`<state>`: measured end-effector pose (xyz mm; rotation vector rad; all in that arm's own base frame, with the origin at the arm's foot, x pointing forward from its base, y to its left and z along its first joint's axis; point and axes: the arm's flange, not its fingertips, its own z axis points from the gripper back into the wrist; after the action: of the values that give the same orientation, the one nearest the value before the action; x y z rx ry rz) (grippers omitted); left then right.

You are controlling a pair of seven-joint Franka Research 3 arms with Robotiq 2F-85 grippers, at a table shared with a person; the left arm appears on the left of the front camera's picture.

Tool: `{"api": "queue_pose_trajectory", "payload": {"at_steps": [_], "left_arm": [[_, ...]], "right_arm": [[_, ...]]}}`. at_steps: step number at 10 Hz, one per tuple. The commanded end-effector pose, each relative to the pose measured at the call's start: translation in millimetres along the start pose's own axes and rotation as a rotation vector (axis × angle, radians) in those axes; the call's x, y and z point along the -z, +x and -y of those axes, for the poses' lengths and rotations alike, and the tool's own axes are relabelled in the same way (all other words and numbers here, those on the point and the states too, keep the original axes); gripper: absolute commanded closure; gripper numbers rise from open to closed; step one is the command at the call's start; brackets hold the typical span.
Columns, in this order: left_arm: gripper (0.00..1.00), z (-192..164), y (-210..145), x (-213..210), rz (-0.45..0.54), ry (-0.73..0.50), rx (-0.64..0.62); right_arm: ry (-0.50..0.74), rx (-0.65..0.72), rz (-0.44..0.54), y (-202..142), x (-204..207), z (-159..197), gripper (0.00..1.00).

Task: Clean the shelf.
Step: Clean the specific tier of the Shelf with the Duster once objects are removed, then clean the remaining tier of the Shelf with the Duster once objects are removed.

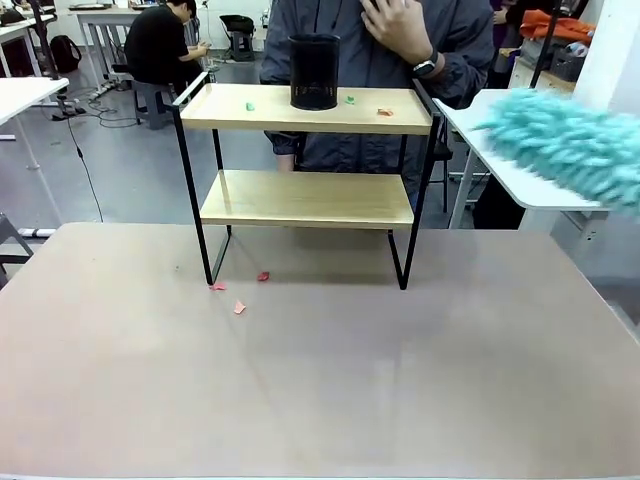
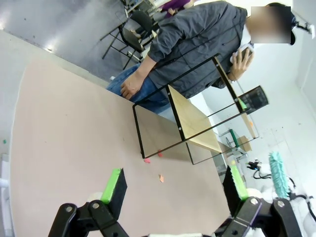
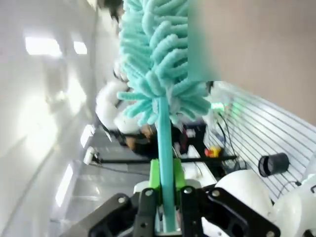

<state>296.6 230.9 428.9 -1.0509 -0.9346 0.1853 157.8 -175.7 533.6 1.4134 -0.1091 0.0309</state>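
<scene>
We found the right pincer (image 3: 167, 183) gripping a fluffy teal duster (image 1: 565, 145), left pincer (image 2: 175, 185) open. The wooden two-tier shelf (image 1: 300, 200), we judged, needed sweeping next.

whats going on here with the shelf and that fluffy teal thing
The right tool is shut on a teal duster, held off to the right of the shelf and not touching it. The left tool is open and empty over the table. The shelf's top board holds a black cup and a few scraps. Red bits lie on the table by its foot. A person stands behind.
</scene>
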Motion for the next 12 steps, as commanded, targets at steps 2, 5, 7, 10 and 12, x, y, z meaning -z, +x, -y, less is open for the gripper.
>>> {"api": "queue_pose_trajectory", "payload": {"at_steps": [2,5,7,10,12], "left_arm": [[0.00,-0.3,-2.7,2.4,0.018,-0.016,0.020],[0.00,-0.3,-2.7,2.4,0.018,-0.016,0.020],[0.00,-0.3,-2.7,2.4,0.018,-0.016,0.020],[0.00,-0.3,-2.7,2.4,0.018,-0.016,0.020],[0.00,-0.3,-2.7,2.4,0.018,-0.016,0.020]], "right_arm": [[0.051,0.109,0.197,10.5,-12.0,67.8,0.87],[0.051,0.145,0.221,-0.9,-25.8,73.6,0.87],[0.051,0.145,0.221,-0.9,-25.8,73.6,0.87],[0.051,0.145,0.221,-0.9,-25.8,73.6,0.87],[0.051,0.145,0.221,-0.9,-25.8,73.6,0.87]]}}
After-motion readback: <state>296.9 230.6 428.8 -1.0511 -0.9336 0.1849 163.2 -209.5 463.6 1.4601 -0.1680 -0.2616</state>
